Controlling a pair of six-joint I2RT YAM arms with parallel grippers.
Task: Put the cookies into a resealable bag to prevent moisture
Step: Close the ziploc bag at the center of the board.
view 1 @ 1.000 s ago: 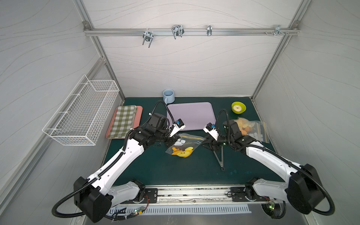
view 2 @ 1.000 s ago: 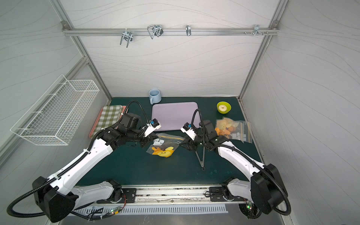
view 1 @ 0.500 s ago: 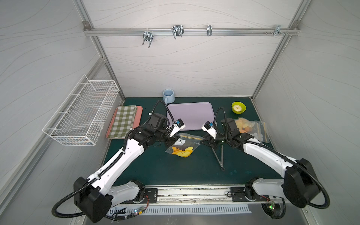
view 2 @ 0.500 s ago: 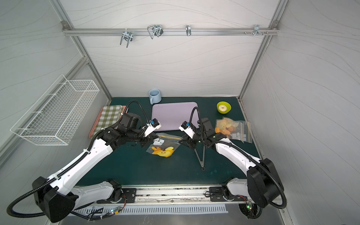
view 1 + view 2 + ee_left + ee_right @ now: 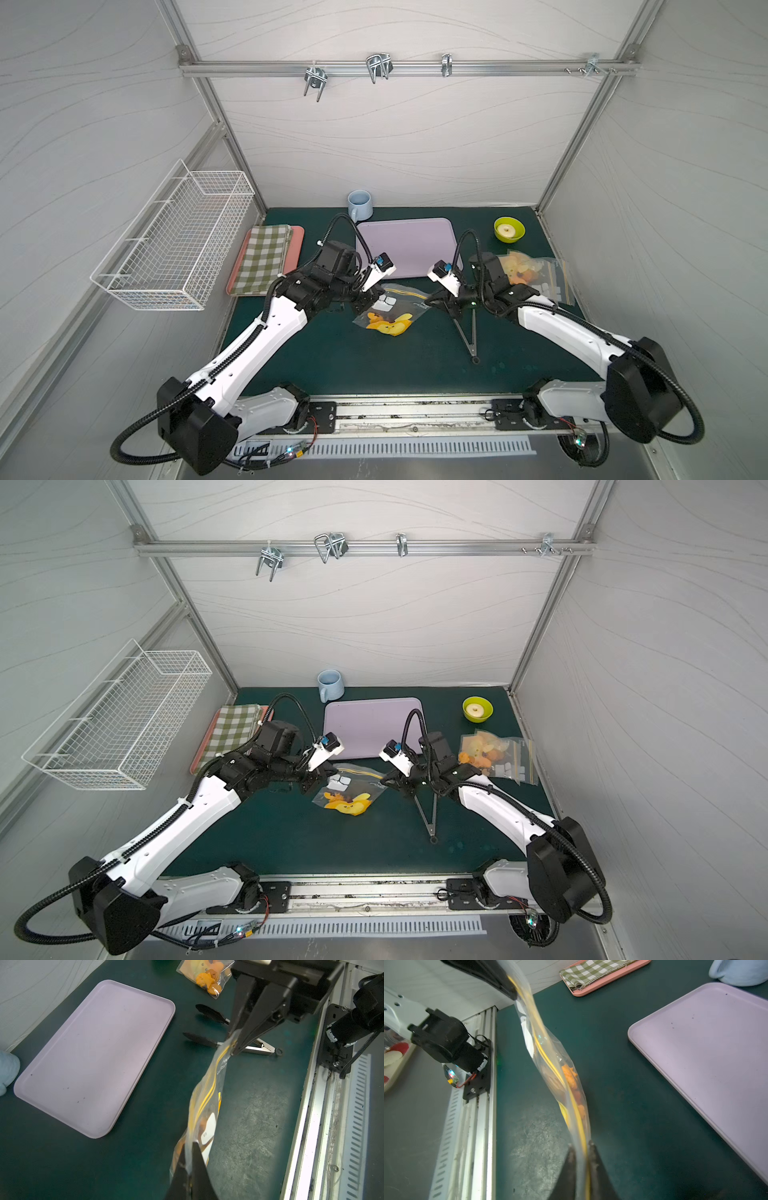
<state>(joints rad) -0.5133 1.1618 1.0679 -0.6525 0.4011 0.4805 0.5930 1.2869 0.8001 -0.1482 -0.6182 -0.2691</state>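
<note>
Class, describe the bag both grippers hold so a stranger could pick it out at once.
Find the lilac tray on the green mat; in front of it a clear bag with a yellow zip stretches between the left gripper and right gripper. Unlike the second bag at the mat's right edge, it is gripped at both ends.

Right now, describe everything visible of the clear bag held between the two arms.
The resealable bag is clear thin plastic with a yellow zip strip along its top edge and white label patches. Orange-golden cookies lie in its lower part. The left tool is shut on one end of the strip, the right tool on the other, holding it between them above the green mat. Whether its bottom touches the mat is unclear.
</note>
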